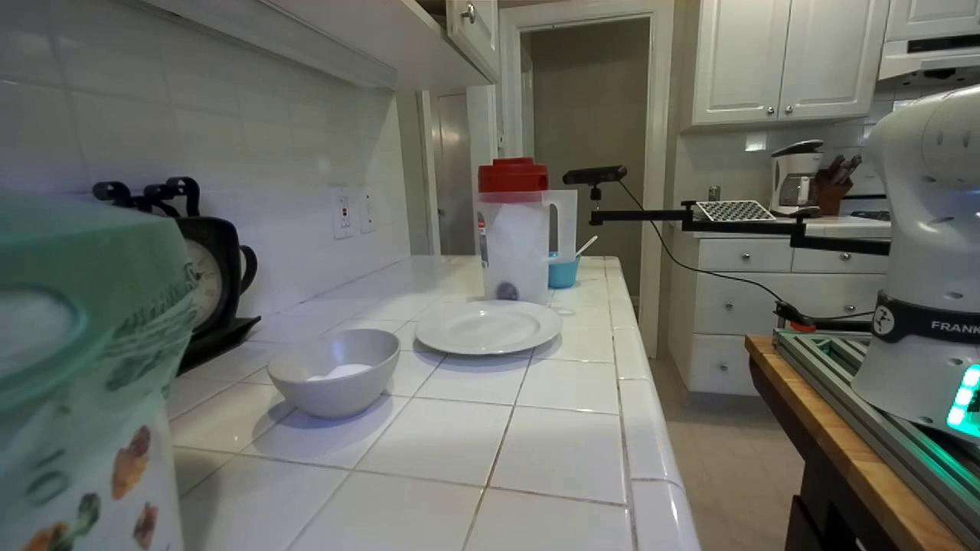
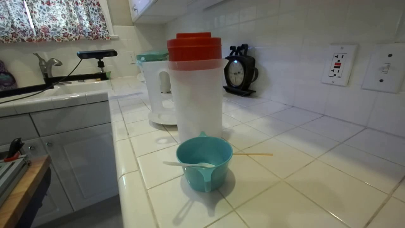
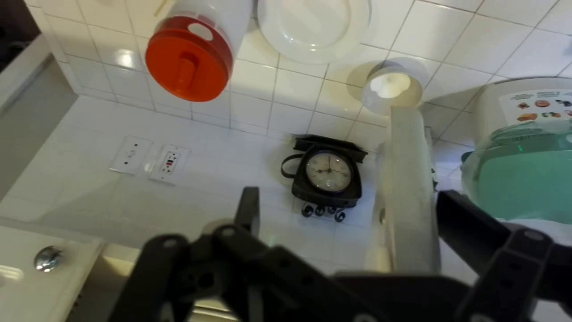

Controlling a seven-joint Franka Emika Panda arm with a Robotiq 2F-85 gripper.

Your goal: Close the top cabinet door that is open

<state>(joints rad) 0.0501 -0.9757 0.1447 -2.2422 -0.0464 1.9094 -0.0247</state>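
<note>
In the wrist view, which stands upside down, an open cabinet door (image 3: 409,192) shows edge-on as a pale upright panel with a small knob on its left face. My gripper (image 3: 348,199) is open, with its fingers wide apart. The door edge lies in the span between them, close to the right finger; I cannot tell if they touch. Another white cabinet door (image 3: 40,277) with a round knob is at the lower left, with a dark gap beside it. A cabinet door with a knob (image 1: 476,34) also stands ajar at the top of an exterior view. The gripper is outside both exterior views.
On the tiled counter (image 1: 566,444) stand a red-lidded pitcher (image 1: 513,237), white plate (image 1: 490,327), bowl (image 1: 334,373), black clock (image 3: 328,172), green-lidded container (image 3: 527,174) and teal cup (image 2: 204,163). The arm base (image 1: 919,329) stands on a wooden-topped cart. A camera bracket (image 1: 712,224) extends from it.
</note>
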